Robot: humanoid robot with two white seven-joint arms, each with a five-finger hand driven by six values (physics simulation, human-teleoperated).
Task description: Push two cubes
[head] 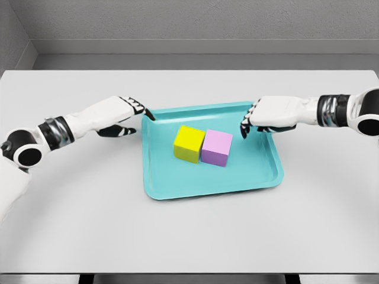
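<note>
A yellow cube (189, 144) and a pink cube (216, 148) sit side by side, touching, in the middle of a teal tray (177, 188). My left hand (137, 115) hovers at the tray's far left corner, fingers extended and holding nothing, apart from the yellow cube. Over the tray's far right edge is my right hand (251, 123), its fingers bent downward and empty, a short way to the right of and behind the pink cube.
The tray lies on a light grey table (71, 201) with a grey wall behind it. Both white forearms reach in from the sides at the tray's far end.
</note>
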